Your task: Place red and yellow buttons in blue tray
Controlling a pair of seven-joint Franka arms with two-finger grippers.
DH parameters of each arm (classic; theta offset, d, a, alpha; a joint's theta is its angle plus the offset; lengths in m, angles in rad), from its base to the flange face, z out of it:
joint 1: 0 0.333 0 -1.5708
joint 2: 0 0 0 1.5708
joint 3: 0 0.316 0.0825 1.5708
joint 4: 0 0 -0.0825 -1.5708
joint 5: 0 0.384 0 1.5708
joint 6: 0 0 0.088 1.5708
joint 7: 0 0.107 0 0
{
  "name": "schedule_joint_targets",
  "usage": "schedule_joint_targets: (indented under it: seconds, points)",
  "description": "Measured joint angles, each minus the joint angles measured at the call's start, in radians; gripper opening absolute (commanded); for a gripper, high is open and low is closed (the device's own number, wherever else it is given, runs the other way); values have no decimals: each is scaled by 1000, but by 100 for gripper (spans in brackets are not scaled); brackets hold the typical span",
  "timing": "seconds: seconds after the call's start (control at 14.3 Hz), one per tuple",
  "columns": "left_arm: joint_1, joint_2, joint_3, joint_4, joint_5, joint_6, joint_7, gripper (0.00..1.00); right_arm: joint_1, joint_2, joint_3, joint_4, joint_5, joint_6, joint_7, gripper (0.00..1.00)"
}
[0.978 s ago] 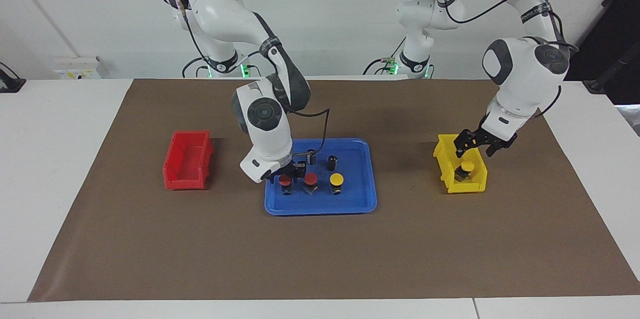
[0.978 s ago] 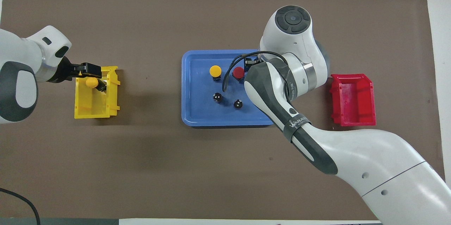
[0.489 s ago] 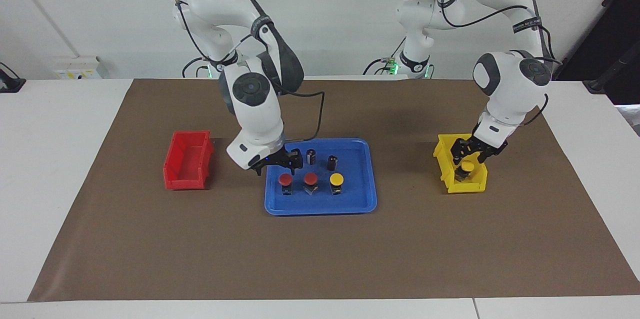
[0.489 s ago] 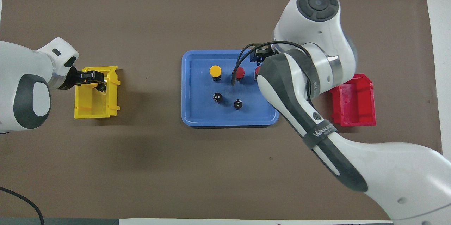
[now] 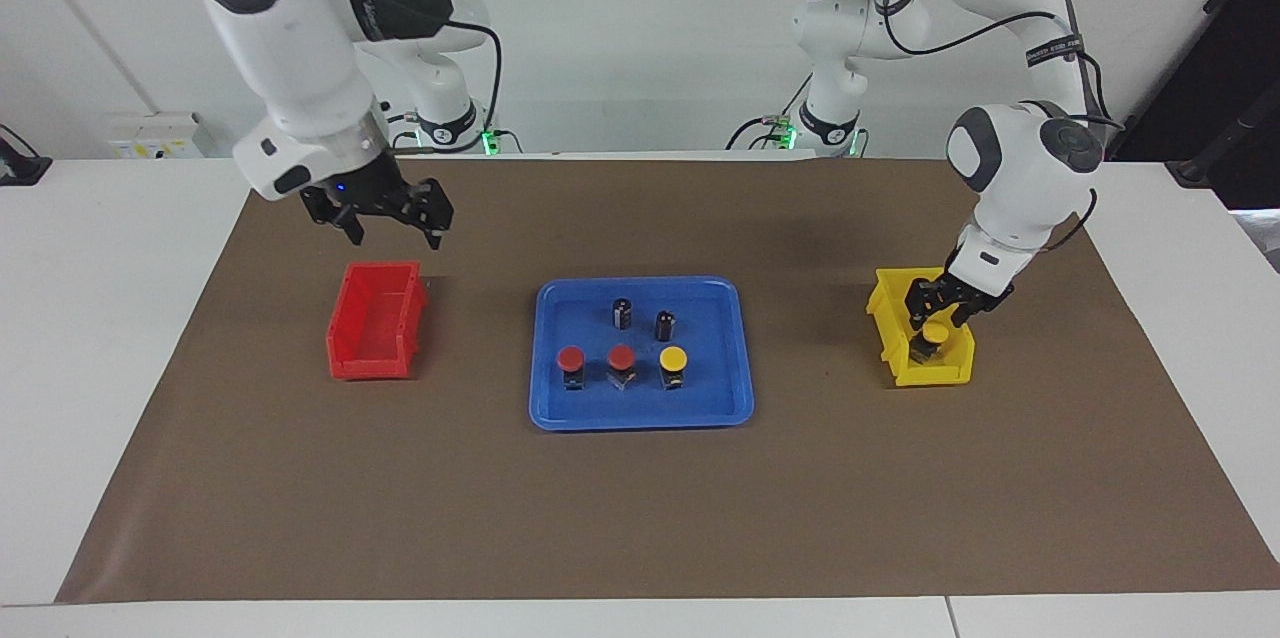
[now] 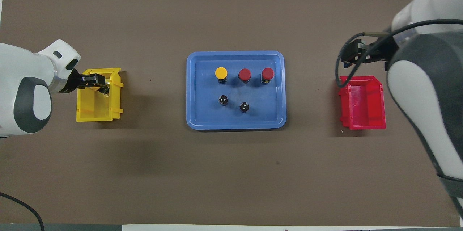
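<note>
The blue tray (image 5: 640, 418) (image 6: 235, 126) lies mid-table. In it stand two red buttons (image 5: 571, 359) (image 5: 622, 358) (image 6: 267, 73) (image 6: 244, 74) and a yellow button (image 5: 673, 359) (image 6: 221, 73) in one row. Another yellow button (image 5: 936, 331) sits in the yellow bin (image 5: 930, 373) (image 6: 94, 109) toward the left arm's end. My left gripper (image 5: 935, 313) (image 6: 94, 80) reaches down into that bin with its fingers still closing around this button. My right gripper (image 5: 385, 218) (image 6: 352, 57) hangs high over the red bin (image 5: 375, 323) (image 6: 361, 104), open and holding nothing.
Two dark capless cylinders (image 5: 622, 311) (image 5: 665, 323) (image 6: 224, 99) (image 6: 245, 106) stand in the tray, nearer to the robots than the button row. The red bin holds nothing. A brown mat (image 5: 640, 518) covers the table.
My right gripper rose from the tray, leaving a red button there, and swung up over the red bin. My left gripper sank into the yellow bin and is still closing on the yellow button.
</note>
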Motion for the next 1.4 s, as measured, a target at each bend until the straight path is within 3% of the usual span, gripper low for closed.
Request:
schedule_joint_targets:
  seconds: [0.21,0.35,0.56,0.7,0.77,0.98,1.19,1.4]
  points:
    - [0,8,0,-7,0,14,0,68,-57,-70,-6,-10,-2,-113,-93,100]
    - [0,10,0,-9,0,19,0,59,-57,-95,-34,-25,-7,-136,-113,100]
    - [0,18,0,-10,0,23,0,33,-42,-106,-68,-42,-8,-136,-136,100]
    - [0,22,0,-10,0,23,0,9,-29,-106,-73,-52,-8,-134,-137,100]
    - [0,23,0,-10,0,23,0,2,-25,-106,-74,-57,-8,-134,-143,100]
    - [0,27,0,44,0,-59,-15,2,-25,-108,-82,-73,-10,-132,-172,100]
    - [-4,30,-4,276,-27,-344,-74,2,-25,-117,-92,-84,-25,-115,-179,100]
    - [-70,47,-9,468,-71,-463,-256,2,-25,-128,-110,-90,-27,-77,-227,100]
